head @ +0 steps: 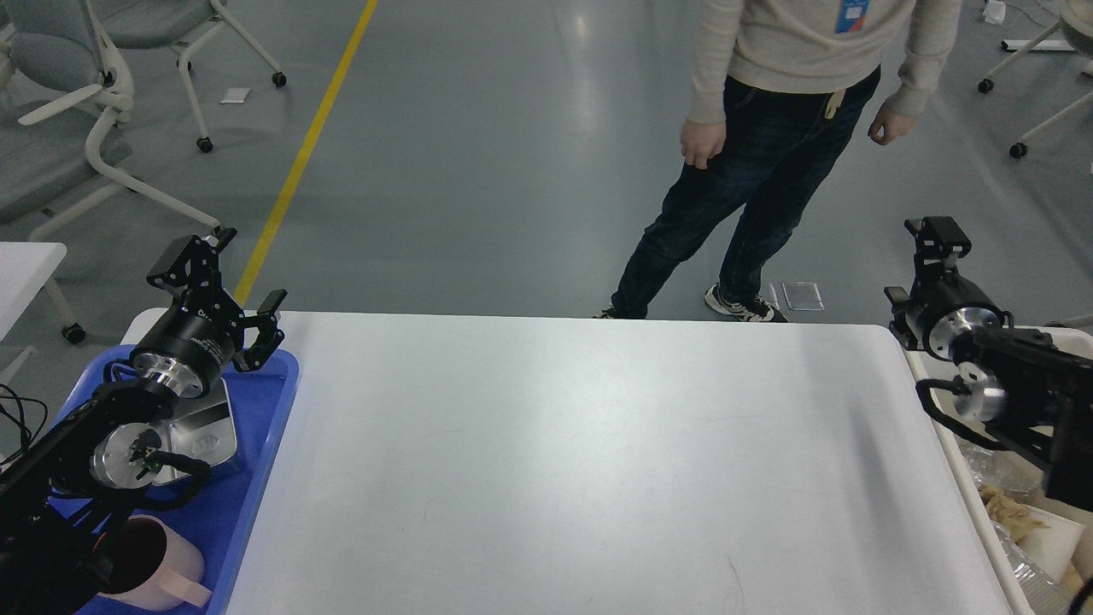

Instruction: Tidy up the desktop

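The desktop [581, 461] is a wide white tabletop with nothing lying on it. My left gripper [232, 275] is open and empty, raised above the far end of the blue tray [260, 444] at the table's left edge. My right gripper [915, 260] is open and empty, above the table's far right corner beside the white bin [961, 457].
The blue tray holds a metal box [209, 423] and a pink cup [166, 568]. The white bin holds crumpled paper and foil [1020, 517]. A person [768, 128] stands beyond the far right edge. Office chairs [77, 94] and a small white table's corner [26, 269] are at the left.
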{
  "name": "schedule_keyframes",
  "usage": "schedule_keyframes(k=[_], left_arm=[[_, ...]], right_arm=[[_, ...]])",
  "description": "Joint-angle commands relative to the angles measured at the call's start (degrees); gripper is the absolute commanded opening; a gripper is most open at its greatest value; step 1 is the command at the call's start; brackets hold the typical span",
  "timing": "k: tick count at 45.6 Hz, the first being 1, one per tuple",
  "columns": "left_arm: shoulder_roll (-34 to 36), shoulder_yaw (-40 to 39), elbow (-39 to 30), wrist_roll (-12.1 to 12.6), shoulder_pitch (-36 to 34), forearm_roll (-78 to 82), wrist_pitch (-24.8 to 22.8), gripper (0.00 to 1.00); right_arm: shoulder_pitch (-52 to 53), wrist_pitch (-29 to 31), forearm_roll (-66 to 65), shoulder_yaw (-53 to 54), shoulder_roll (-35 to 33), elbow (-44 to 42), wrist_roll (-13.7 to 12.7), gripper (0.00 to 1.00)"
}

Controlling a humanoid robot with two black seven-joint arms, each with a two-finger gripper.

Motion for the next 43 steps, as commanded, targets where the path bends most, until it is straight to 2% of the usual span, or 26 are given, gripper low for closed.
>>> schedule_keyframes(k=[1, 3, 4, 10, 13, 18, 23, 29, 36, 43], left_arm=[[0.01, 0.32, 1.48, 0.22, 0.01, 0.21, -0.19, 0.96], [0.01, 0.41, 1.57, 0.22, 0.10, 0.04, -0.19, 0.96], [-0.08, 0.41, 1.57, 0.22, 0.19, 0.04, -0.19, 0.96], [-0.61, -0.29, 1.57, 0.31, 0.28, -0.14, -0.19, 0.96], [-0.78, -0.82, 1.57, 0.22, 0.28, -0.31, -0.19, 0.96], [-0.87, -0.91, 1.48, 0.13, 0.89, -2.15, -0.36, 0.96], [-0.52, -2.48, 1.40, 0.13, 2.74, -7.16, -1.07, 0.96], [-0.43, -5.56, 1.40, 0.13, 3.88, -10.51, -1.07, 0.96], [-0.87, -8.64, 0.34, 0.04, 5.20, -10.60, -1.60, 0.96], [-1.05, -12.41, 0.25, 0.04, 5.38, -11.21, -1.77, 0.96]], right_arm=[[-0.67, 1.76, 4.61, 19.32, 3.48, -0.30, -11.88, 1.00], [-1.54, 3.26, 4.88, 26.10, 5.50, -0.30, -15.14, 1.00], [-2.16, 3.70, 4.88, 29.26, 6.82, -0.21, -15.67, 1.00], [-8.39, 9.58, 4.35, 49.30, 11.66, 1.02, -14.89, 1.00], [-11.47, 12.57, 3.74, 55.73, 13.42, 2.16, -14.89, 1.00], [-14.64, 13.81, 0.58, 57.59, 15.00, 6.98, -14.89, 1.00], [-22.54, 14.95, -3.29, 60.39, 15.88, 14.01, -14.62, 1.00], [-30.63, 19.78, -10.05, 66.81, 17.11, 19.30, -13.13, 1.00], [-36.00, 21.89, -15.24, 71.29, 19.04, 19.83, -10.23, 1.00], [-40.92, 24.44, -15.33, 79.64, 20.54, 20.00, -10.58, 1.00]])
